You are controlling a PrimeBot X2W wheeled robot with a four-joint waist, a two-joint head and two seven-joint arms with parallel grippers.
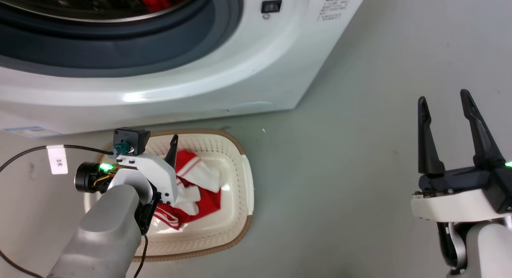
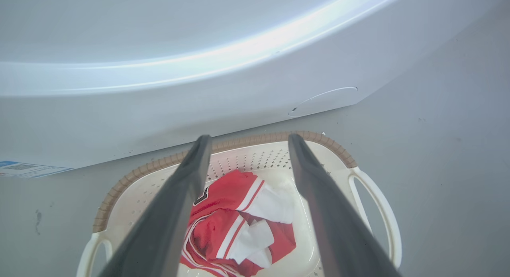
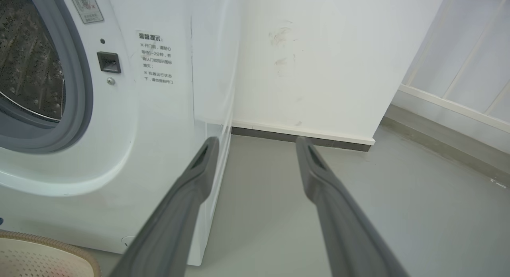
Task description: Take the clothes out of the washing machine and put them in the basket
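Observation:
The washing machine (image 1: 240, 70) stands open at the top of the head view, and a plain red garment (image 1: 160, 0) lies in its steel drum. On the floor in front sits the cream basket (image 1: 240, 170) holding a crumpled red-and-white striped garment (image 1: 196, 186). My left gripper (image 2: 249, 138) hangs open just above the basket (image 2: 135, 175) with nothing between its fingers; the striped garment (image 2: 231, 197) lies loose below them. My right gripper (image 1: 444, 98) stands open and empty over bare floor to the right, well away from the basket.
A black cable with a white tag (image 1: 57, 160) runs through the air to the camera on my left wrist. In the right wrist view, a white wall (image 3: 318, 50) rises beside the machine (image 3: 159, 129), with grey floor (image 3: 279, 197) between them.

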